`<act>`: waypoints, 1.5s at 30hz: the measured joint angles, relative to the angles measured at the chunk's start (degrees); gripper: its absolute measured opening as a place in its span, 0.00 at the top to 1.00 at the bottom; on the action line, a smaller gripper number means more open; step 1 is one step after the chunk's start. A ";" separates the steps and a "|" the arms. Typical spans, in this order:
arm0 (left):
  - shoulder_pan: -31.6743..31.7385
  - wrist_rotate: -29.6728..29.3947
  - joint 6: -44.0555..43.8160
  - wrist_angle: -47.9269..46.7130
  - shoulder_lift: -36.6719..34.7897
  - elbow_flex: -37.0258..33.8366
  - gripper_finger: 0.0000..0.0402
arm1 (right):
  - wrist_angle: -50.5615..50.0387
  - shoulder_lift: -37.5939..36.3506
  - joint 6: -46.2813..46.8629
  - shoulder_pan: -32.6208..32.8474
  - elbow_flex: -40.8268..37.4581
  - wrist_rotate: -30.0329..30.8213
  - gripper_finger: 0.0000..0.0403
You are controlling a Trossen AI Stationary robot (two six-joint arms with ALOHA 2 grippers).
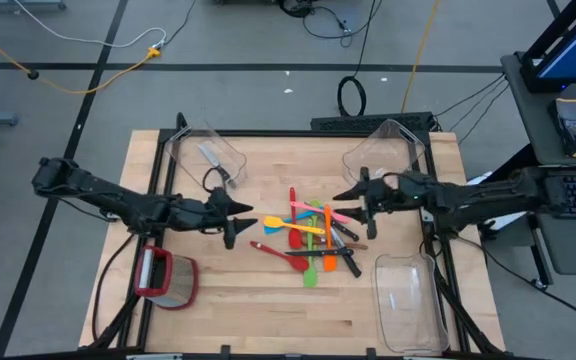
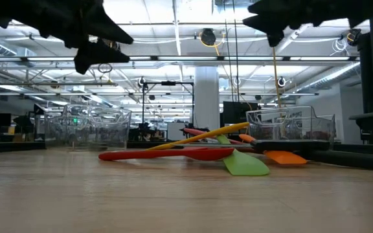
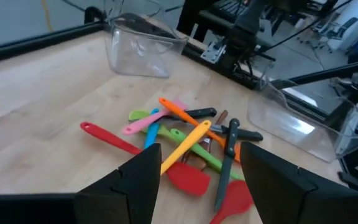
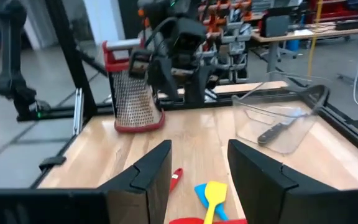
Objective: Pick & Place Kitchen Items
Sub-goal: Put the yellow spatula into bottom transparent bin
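Observation:
The kitchen items [image 1: 313, 238] lie in a loose pile at the table's middle: red, orange, yellow, green, blue and pink spatulas and spoons with black-handled knives, some crossed over one another. In the low view a red spatula [image 2: 173, 154] and a green one [image 2: 245, 163] lie flat in front. My left gripper [image 1: 243, 218] hovers open just left of the pile, which shows past its fingers [image 3: 201, 186]. My right gripper [image 1: 343, 195] hovers open above the pile's far right side, with a pink spatula [image 4: 211, 193] below its fingers [image 4: 197, 180]. Both hold nothing.
A clear bin [image 1: 206, 155] at the far left holds a knife [image 4: 278, 129]. More clear bins stand at the far right [image 1: 383, 155] and the near right [image 1: 408, 300]. A red-rimmed container [image 1: 165, 278] lies at the near left. Bare wood lies in front of the pile.

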 joint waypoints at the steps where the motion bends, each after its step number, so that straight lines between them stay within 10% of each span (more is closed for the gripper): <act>1: -0.26 -0.04 0.44 0.06 -0.79 -0.29 0.44 | -0.19 1.59 -0.61 0.34 1.04 0.01 0.62; 25: -7.91 0.28 1.97 -9.53 -10.39 -4.12 0.44 | -32.41 34.48 -7.84 5.06 30.33 6.12 0.62; 45: -12.17 -2.22 7.35 -16.47 -16.42 -4.10 0.44 | -36.01 39.67 1.44 2.13 31.74 1.33 0.62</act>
